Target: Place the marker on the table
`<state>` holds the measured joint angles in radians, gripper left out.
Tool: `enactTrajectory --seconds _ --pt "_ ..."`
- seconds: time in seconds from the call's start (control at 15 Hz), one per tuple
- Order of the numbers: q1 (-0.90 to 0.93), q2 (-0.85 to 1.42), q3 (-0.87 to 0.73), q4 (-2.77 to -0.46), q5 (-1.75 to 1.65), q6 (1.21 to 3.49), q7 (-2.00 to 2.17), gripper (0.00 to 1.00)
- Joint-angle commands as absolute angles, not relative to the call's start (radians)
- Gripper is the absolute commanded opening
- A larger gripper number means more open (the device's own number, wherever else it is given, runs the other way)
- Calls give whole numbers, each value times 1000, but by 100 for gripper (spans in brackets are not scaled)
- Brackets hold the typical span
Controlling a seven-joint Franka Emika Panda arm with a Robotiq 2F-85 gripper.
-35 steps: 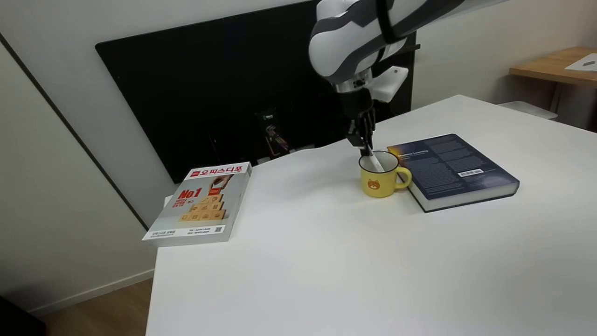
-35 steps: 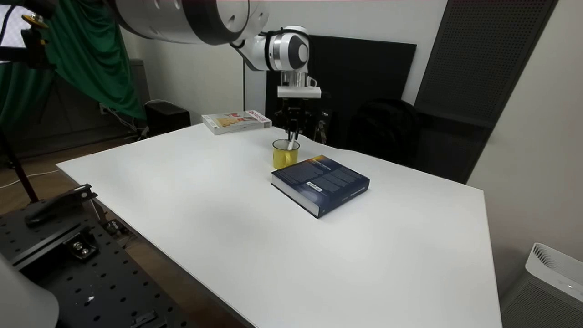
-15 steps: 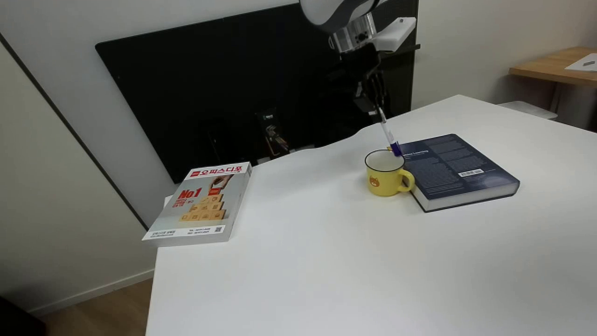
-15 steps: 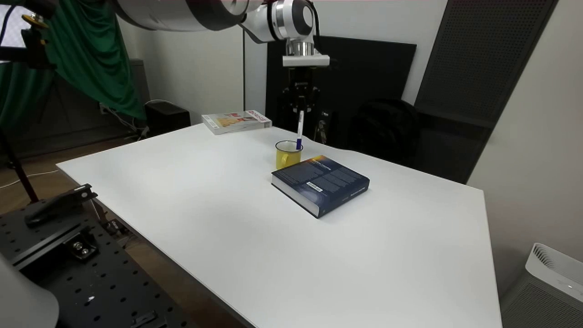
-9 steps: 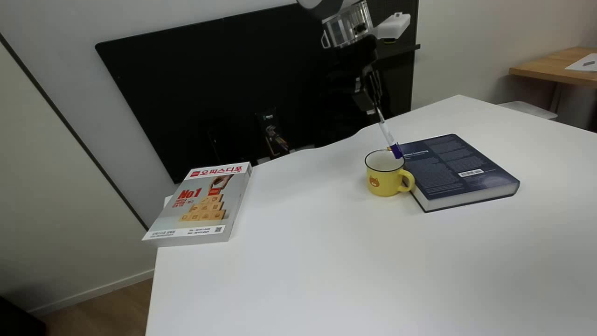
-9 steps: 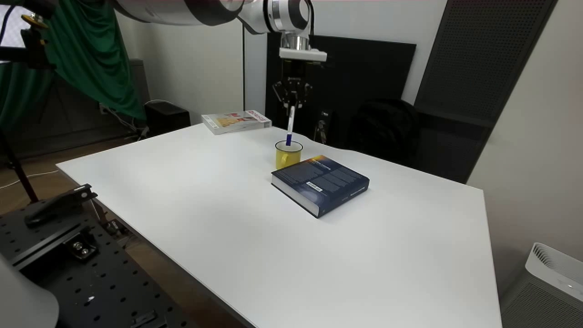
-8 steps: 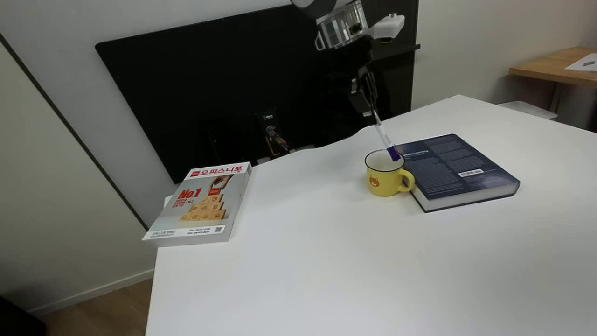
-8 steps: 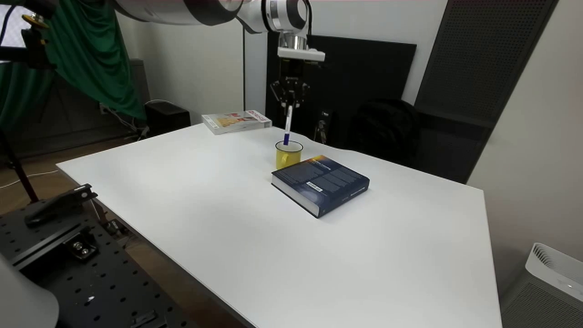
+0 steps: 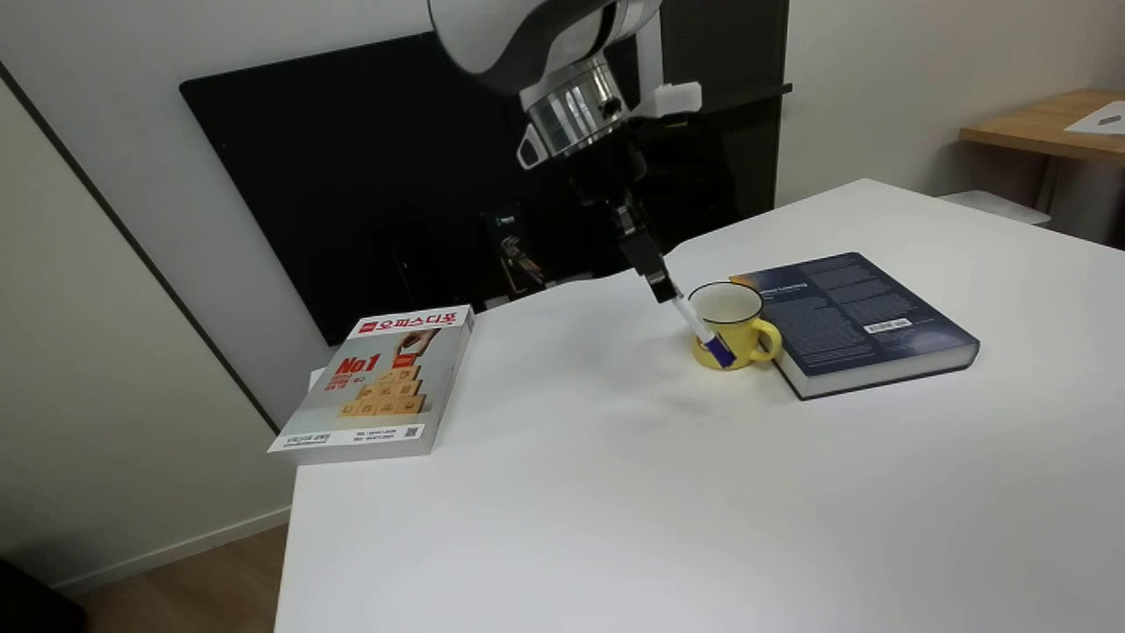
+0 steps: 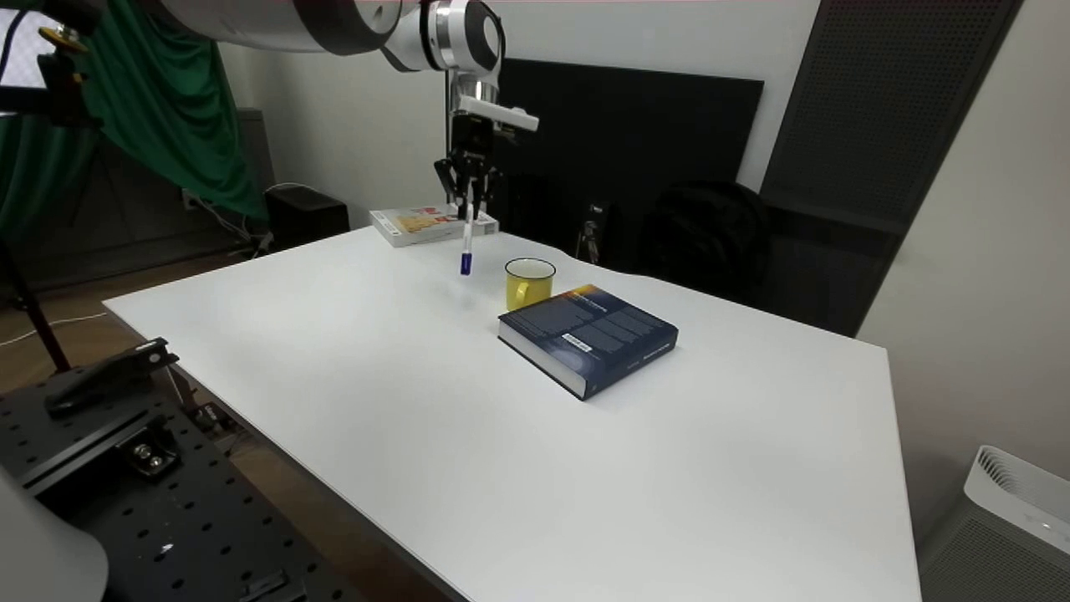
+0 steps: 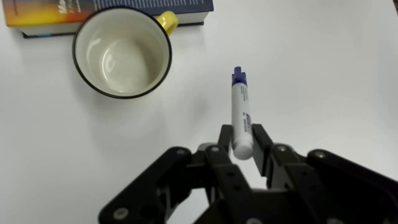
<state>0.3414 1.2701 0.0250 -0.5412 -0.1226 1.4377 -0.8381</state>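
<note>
The marker, white with a blue cap, shows in both exterior views [image 9: 696,323] [image 10: 467,238] and in the wrist view [image 11: 240,104]. My gripper [image 9: 664,287] is shut on its plain white end, also seen in the wrist view [image 11: 242,132]. The marker tilts with the blue cap pointing down. It hangs above the white table [image 9: 562,519], beside the yellow mug [image 9: 745,341]. The table also shows in an exterior view [image 10: 401,385]. In the wrist view the mug [image 11: 124,65] is empty and left of the marker.
A dark blue book [image 9: 870,321] lies against the mug on its handle side. A thick white catalogue [image 9: 378,387] lies at the table edge, also seen in an exterior view [image 10: 430,222]. A black panel [image 9: 395,176] stands behind the table.
The marker was in the mug, then was lifted out above it. My gripper has since carried it away from the mug, toward the catalogue side. The mug shifted slightly earlier.
</note>
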Motion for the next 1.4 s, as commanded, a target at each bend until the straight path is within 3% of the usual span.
enactTrajectory --seconds 0.0,0.87,0.93,1.07,1.33 --pt "374 1302 34 -573 -143 1414 -950 5" --pt "476 1410 13 -720 -224 1422 -1034 5" --pt "479 1410 12 -723 -230 1424 -1032 46" --pt "479 1408 14 -725 -235 1426 -1031 54" --pt "456 1377 18 -702 -207 1457 -1013 81"
